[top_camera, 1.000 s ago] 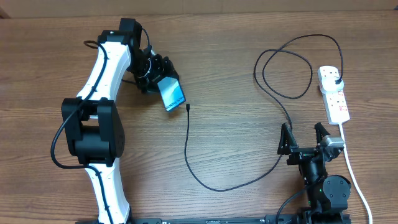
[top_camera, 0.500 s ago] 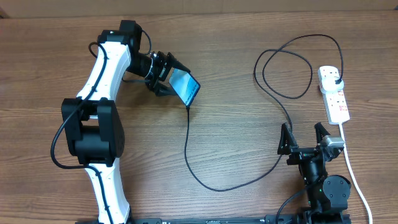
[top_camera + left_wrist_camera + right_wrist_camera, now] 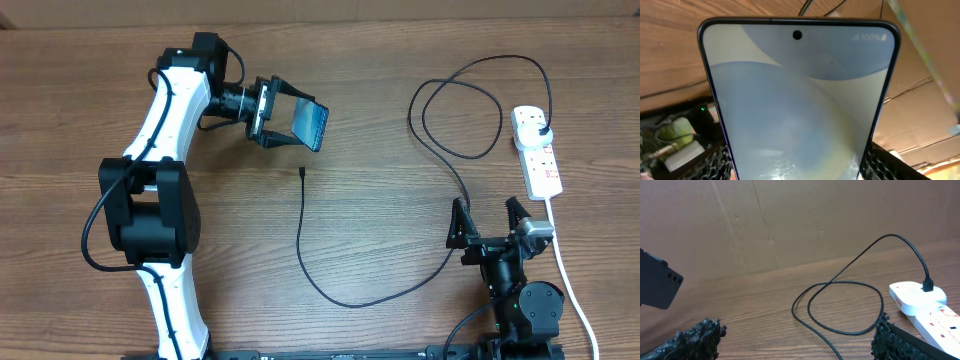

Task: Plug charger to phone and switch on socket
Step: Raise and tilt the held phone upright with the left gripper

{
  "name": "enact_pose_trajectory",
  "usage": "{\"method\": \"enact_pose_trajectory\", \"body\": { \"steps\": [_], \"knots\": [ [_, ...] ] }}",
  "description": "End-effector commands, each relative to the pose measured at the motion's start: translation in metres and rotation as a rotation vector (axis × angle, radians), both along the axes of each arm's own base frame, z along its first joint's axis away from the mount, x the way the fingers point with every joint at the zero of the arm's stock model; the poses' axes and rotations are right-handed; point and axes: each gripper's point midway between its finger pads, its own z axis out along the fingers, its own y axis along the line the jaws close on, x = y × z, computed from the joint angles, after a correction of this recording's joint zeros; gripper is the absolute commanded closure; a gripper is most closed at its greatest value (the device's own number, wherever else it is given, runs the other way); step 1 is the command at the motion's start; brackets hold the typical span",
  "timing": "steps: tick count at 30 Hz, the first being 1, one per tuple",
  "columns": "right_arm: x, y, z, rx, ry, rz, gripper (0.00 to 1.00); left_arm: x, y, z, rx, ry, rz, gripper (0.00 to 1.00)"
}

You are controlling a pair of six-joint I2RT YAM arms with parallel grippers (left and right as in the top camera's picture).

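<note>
Brown wooden worktop carries the long thin black charger cable. Its connector tip lies just below the slim lit-screen smartphone, not touching it. The left gripper jaws clamp that phone on edge above the wood. The right gripper jaws gape empty near the white power strip.

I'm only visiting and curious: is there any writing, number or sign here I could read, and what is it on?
"100%": faint, in a top corner of the phone screen, beside signal bars.
Red marks on the socket: too small to read.
Nothing else is readable.
</note>
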Motion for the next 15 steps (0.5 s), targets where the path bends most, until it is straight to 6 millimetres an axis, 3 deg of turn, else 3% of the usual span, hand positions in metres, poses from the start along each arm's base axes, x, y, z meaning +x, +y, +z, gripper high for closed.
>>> {"method": "enact_pose_trajectory", "body": {
  "steps": [1, 15],
  "knots": [
    [0.000, 0.000, -0.003, 0.002, -0.001, -0.003, 0.00, 0.003, -0.005, 0.026, -0.095, 0.038, 0.019, 0.34],
    [0.000, 0.000, -0.003, 0.002, -0.001, -0.003, 0.00, 0.009, 0.008, 0.036, -0.157, 0.040, 0.049, 0.37]
  ]
}}
